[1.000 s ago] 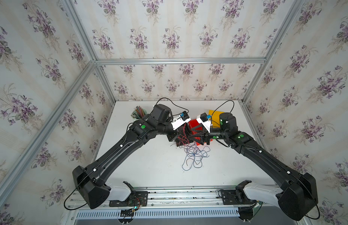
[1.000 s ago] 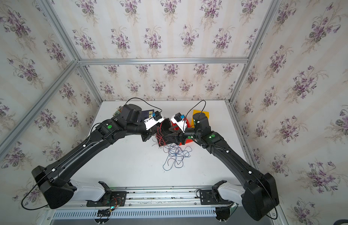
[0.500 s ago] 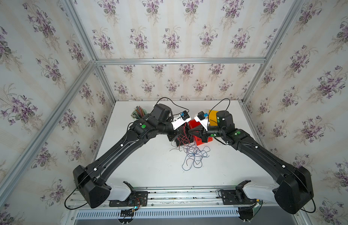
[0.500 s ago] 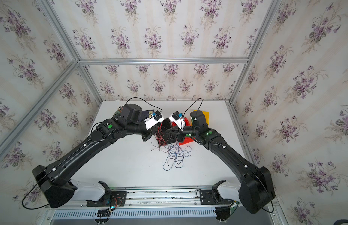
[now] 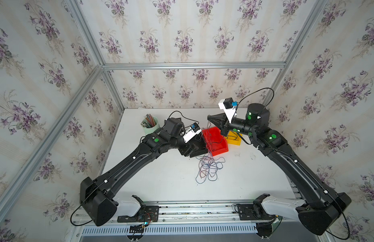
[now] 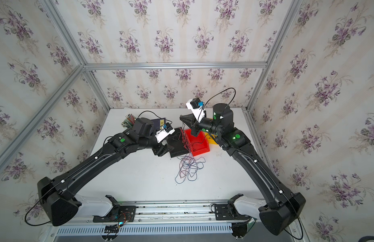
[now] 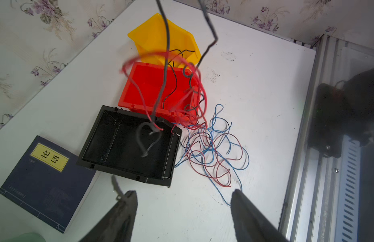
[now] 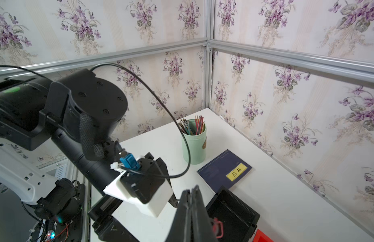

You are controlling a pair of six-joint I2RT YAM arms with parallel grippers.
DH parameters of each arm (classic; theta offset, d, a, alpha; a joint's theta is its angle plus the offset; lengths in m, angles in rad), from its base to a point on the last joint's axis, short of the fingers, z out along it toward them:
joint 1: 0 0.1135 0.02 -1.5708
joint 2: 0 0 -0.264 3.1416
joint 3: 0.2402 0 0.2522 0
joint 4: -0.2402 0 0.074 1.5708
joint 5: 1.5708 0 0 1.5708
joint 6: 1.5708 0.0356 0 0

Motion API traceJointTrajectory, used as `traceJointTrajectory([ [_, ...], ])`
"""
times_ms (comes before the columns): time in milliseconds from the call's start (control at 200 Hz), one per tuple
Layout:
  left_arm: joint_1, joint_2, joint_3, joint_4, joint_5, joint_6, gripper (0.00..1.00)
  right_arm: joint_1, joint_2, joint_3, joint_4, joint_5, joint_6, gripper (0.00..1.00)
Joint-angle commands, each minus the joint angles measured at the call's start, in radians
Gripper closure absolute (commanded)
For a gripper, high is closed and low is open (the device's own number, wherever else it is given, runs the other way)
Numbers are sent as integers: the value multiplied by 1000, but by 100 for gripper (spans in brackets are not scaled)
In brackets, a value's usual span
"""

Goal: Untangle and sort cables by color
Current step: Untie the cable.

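A loose tangle of red and blue cables (image 5: 209, 167) (image 6: 189, 167) (image 7: 211, 150) lies on the white table in front of the bins. My right gripper (image 5: 209, 119) (image 6: 181, 118) (image 8: 191, 189) is raised above the bins and shut on several red and black cables. They dangle, blurred, over the red bin (image 5: 215, 140) (image 7: 150, 83) and the black bin (image 7: 127, 150) (image 6: 178, 144). My left gripper (image 7: 183, 191) (image 6: 164, 149) hovers beside the black bin, open, with nothing between its fingers.
A yellow bin (image 5: 233, 140) (image 7: 159, 35) stands to the right of the red one. A dark blue book (image 7: 45, 184) (image 8: 223, 169) lies beside the black bin. A green cup of pencils (image 5: 149, 124) (image 8: 194, 142) is at the back left. Walls close in the table.
My right gripper shut on strands at the pile, then rose up and back with them. My left gripper opened and stayed beside the black bin.
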Motion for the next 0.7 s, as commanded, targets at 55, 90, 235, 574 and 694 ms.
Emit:
traceJointTrajectory([
  [55, 5, -73, -28, 191, -13, -51, 21, 1, 17, 89, -84, 55, 19, 100],
  [90, 5, -88, -35, 237, -3, -55, 21, 2, 23, 103, -98, 55, 24, 100],
  [235, 5, -121, -59, 429, 5, -67, 14, 1, 22, 120, -92, 57, 57, 100],
  [574, -8, 2, -41, 465, 110, -70, 12, 2, 59, 318, -162, 298, 83, 100],
  [694, -9, -2, -81, 457, 88, -59, 12, 2, 84, 412, -170, 402, 58, 100],
])
